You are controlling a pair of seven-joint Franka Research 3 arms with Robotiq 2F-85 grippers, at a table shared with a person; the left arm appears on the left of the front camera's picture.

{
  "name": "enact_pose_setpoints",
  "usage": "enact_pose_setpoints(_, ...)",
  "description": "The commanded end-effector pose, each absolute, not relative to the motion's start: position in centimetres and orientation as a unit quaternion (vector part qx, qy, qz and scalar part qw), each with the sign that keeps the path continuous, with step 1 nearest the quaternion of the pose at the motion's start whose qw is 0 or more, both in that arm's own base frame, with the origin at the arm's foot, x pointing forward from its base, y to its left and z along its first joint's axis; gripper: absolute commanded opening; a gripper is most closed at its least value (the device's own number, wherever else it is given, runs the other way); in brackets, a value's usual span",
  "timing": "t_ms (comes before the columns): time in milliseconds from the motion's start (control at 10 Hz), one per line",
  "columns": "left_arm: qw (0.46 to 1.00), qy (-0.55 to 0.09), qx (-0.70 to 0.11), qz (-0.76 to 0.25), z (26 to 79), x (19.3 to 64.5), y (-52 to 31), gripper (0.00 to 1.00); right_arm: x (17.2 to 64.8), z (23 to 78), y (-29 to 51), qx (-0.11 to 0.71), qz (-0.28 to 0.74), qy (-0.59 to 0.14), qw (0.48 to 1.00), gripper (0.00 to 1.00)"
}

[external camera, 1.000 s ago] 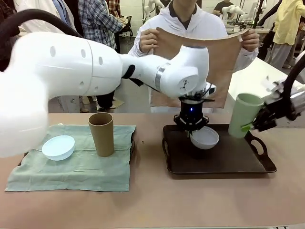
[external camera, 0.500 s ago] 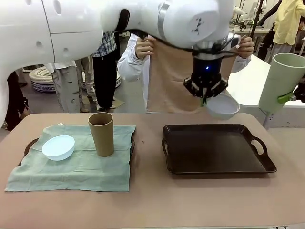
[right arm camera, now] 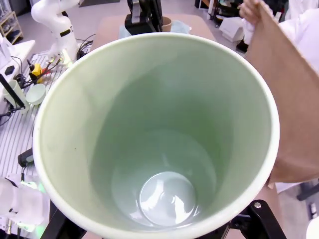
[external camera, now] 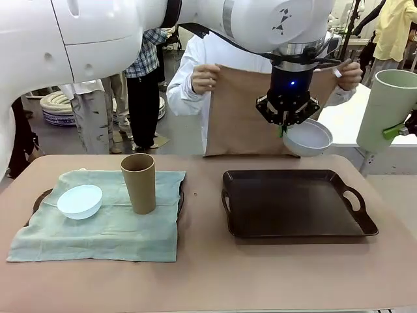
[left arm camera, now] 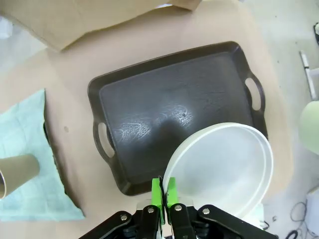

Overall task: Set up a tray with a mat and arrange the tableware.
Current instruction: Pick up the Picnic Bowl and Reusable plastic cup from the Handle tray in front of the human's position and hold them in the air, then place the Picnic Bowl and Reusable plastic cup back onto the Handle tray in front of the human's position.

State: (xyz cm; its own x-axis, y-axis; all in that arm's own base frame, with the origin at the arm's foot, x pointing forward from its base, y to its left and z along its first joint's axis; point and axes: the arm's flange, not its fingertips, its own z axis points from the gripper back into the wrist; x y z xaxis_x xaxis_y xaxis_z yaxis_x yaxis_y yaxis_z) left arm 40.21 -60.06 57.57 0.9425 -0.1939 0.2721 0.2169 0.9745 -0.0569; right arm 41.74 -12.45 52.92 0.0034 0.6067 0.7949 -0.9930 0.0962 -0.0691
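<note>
Two grippers, both loaded, by my check. My left gripper (external camera: 285, 122) hangs above the far edge of the dark tray (external camera: 296, 225), pads clamped on the rim of the pale grey-white bowl (external camera: 308, 137). My right gripper (external camera: 399, 130) grips the pale green tumbler (external camera: 389, 111) aloft at the right. I note the tray is bare. Across the table, a person holds up a brown mat (external camera: 244, 111). On the green cloth (external camera: 111, 228) sit the light blue bowl (external camera: 80, 201) and the upright brown tumbler (external camera: 139, 183), near each other.
</note>
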Motion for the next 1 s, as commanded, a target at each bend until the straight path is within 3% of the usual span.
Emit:
enact_pose_setpoints(0, 0.984, -0.130, -0.049, -0.112, 57.69, 40.25, -59.89, 0.00, 41.70, 53.07, -12.44, 0.272, 0.617, -0.351, 0.650, 0.00)
enact_pose_setpoints(900, 0.984, -0.130, -0.049, -0.112, 57.69, 40.25, -59.89, 0.00, 41.70, 53.07, -12.44, 0.272, 0.617, -0.351, 0.650, 0.00)
